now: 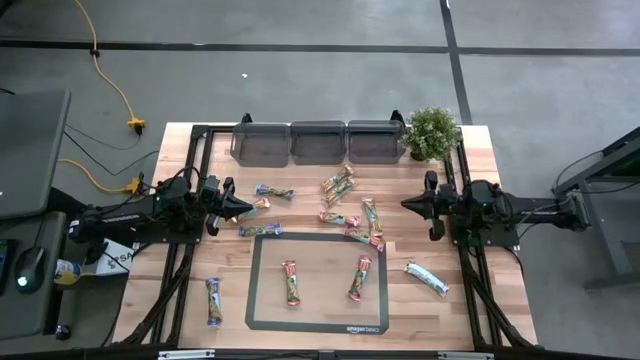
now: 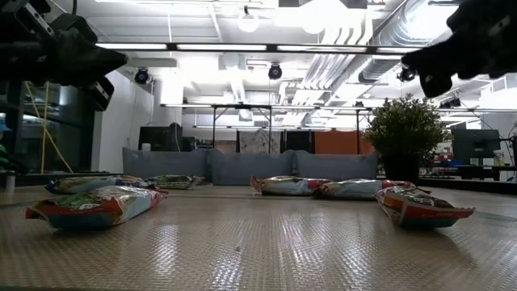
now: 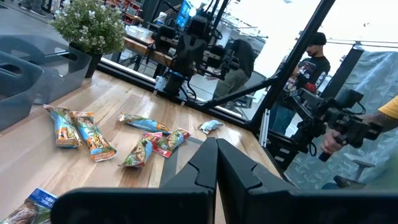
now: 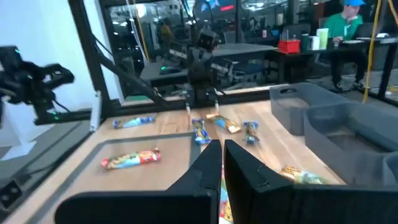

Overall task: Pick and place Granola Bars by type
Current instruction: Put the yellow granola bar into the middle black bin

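Note:
Several granola bars lie flat and scattered on the wooden table point(image 1: 180, 160). Two red ones point(image 1: 291, 282) point(image 1: 362, 278) rest on the dark-framed mat point(image 1: 318, 240). A loose cluster point(image 1: 350, 212) lies just beyond the mat, blue ones point(image 1: 273, 192) point(image 1: 260, 230) toward the left, a white-green one point(image 1: 427, 278) at the right and one point(image 1: 213, 300) at the near left. My left gripper point(image 1: 248, 208) point(image 3: 216, 155) hovers shut at the table's left, pointing level toward the centre. My right gripper point(image 1: 405, 204) point(image 4: 222, 155) hovers shut at the right, facing it. Neither touches anything.
Three grey bins point(image 1: 318, 142) stand in a row along the far edge, with a small green potted plant point(image 1: 432, 132) at their right end. In the wrist views, people show in the room beyond the table, among them a person point(image 3: 314, 59) at a desk.

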### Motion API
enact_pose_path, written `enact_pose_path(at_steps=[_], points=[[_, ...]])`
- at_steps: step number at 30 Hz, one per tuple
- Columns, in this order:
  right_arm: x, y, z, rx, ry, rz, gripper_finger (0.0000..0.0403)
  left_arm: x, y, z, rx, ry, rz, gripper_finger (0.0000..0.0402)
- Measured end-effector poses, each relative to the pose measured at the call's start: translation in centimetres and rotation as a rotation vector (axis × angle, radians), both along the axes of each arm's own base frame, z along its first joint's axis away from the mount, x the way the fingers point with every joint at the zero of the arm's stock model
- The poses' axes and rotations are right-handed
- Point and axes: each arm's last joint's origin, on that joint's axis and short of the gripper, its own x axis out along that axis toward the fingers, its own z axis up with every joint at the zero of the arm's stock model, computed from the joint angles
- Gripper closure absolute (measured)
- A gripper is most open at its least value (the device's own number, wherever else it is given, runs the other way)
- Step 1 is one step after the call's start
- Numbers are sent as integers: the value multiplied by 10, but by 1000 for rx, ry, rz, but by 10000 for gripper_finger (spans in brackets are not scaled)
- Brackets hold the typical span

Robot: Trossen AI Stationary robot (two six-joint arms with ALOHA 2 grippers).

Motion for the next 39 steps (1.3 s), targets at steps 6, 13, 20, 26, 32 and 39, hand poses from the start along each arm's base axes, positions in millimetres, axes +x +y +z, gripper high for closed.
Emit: enact_pose_path(at_steps=[6, 13, 20, 26, 32, 39], points=[[-6, 2, 23, -38, -4, 57, 395, 0, 0, 0, 0, 0, 0, 401], [-26, 1, 65, -87, 70, 13, 374, 0, 0, 0, 0, 0, 0, 401], [-48, 1, 118, -117, 59, -12, 334, 0, 0, 0, 0, 0, 2, 401], [-29, 3, 149, -86, 223, 77, 303, 0, 0, 0, 0, 0, 2, 401], [12, 4, 161, -71, 455, 164, 284, 0, 0, 0, 0, 0, 2, 401], [40, 8, 151, 50, 822, 184, 285, 0, 0, 0, 0, 0, 2, 401]])
